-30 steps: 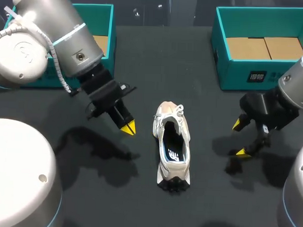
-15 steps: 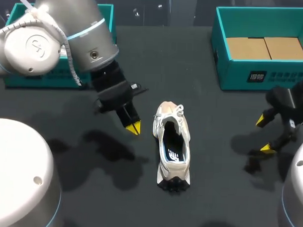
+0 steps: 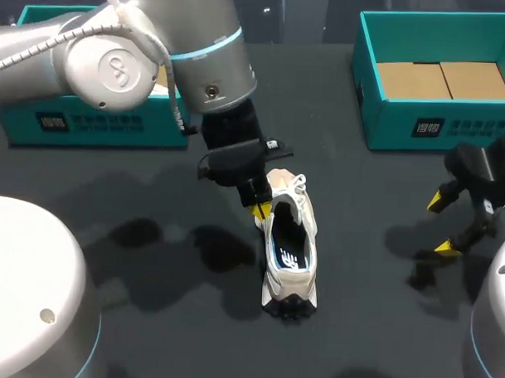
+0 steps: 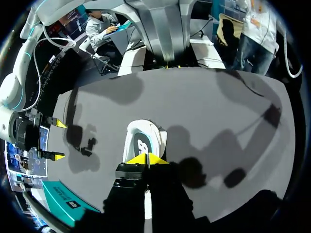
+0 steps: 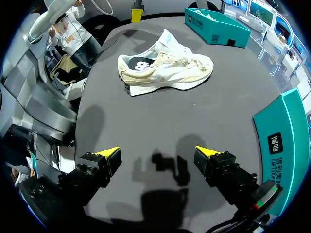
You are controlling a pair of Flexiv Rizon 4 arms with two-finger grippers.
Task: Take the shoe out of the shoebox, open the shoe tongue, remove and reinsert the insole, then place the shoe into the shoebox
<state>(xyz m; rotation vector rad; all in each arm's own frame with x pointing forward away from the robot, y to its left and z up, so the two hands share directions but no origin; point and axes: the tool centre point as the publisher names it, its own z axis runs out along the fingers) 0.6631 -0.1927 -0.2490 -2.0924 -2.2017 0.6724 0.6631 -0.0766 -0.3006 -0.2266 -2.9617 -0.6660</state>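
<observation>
Shoe (image 3: 288,248), cream and white with white laces (image 3: 298,189), is sitting upright on its sole in the middle of the dark table (image 3: 355,342), outside both boxes. Its toe is pointing toward the far edge and its heel toward the robot. Its opening is facing up, and a dark insole (image 3: 288,255) with a pale mark is showing inside.

The left arm (image 3: 157,61) is spanning from the left side to the middle of the table. The left pincer (image 3: 260,211) is holding its two yellow tips pressed together with nothing between them. It is sitting right at the shoe's left side, level with the laces; whether it is touching the shoe cannot be told. In the left wrist view the shoe is lying directly ahead of the joined tips.

The right pincer (image 3: 440,222) is hanging above bare table well to the right of the shoe, its fingers spread wide apart and gripping nothing.

A teal shoebox (image 3: 437,133) is standing open at the far right of the table, with brown cardboard (image 3: 443,79) lining its floor. A second teal box (image 3: 81,121) is standing at the far left, partly hidden behind the left arm.
</observation>
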